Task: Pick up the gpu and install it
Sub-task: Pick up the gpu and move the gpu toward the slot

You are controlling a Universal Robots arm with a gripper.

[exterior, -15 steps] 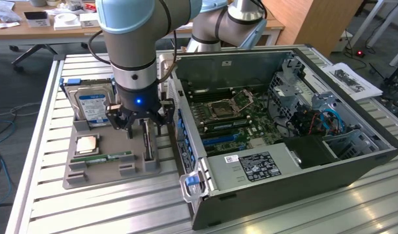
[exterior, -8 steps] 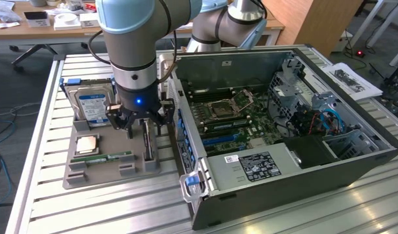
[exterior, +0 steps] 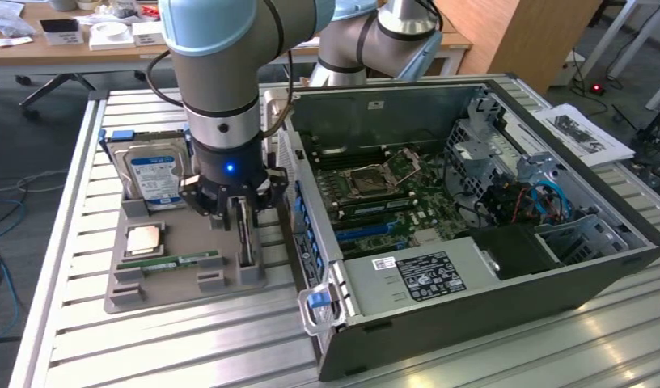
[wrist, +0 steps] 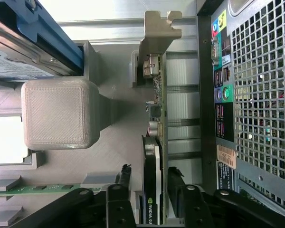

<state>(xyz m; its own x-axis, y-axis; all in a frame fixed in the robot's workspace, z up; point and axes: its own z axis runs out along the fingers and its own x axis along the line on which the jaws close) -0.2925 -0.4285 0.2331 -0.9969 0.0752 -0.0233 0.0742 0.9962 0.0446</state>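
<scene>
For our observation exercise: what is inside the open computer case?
A green motherboard with a bare processor socket, blue cables and a black box; what lies beneath that box is covered.

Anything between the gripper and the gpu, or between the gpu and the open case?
Nothing visible does. The gripper straddles the gpu, which stands on edge in the grey tray, one finger on each side. The computer case beside the tray lies open on top.
</scene>
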